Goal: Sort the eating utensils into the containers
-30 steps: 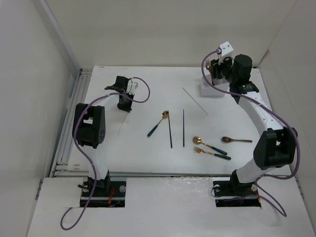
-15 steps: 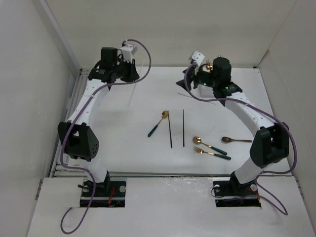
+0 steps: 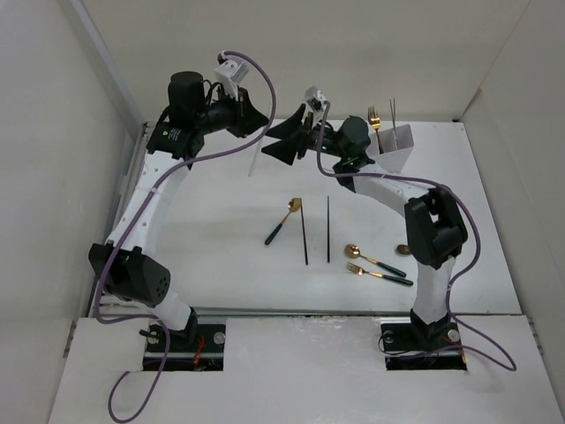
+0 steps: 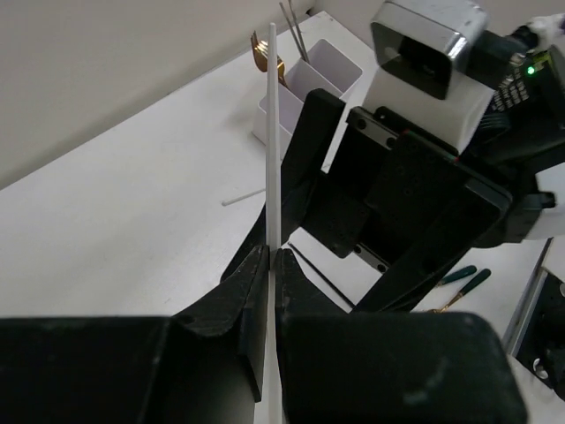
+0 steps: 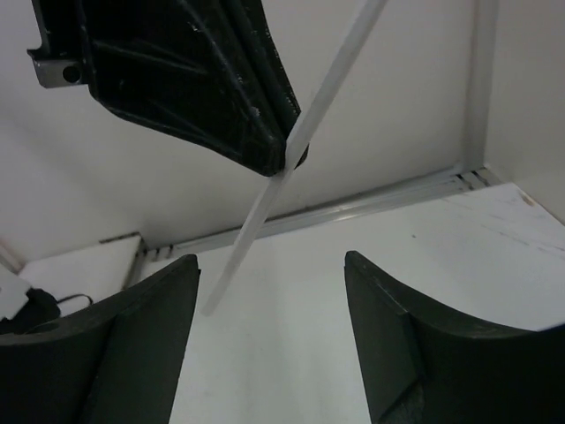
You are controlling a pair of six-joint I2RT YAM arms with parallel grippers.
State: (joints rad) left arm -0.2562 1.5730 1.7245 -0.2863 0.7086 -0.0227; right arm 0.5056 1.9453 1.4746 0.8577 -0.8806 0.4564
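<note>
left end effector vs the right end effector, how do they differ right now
The left end effector is shut on a white chopstick; the right end effector is open and holds nothing. In the top view the left end effector points rightward, the right end effector leftward. Both are black, raised above the table and facing each other near its far side.

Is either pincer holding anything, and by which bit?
The left pincer pinches a thin white chopstick partway along its shaft; the right pincer is open and empty.
</note>
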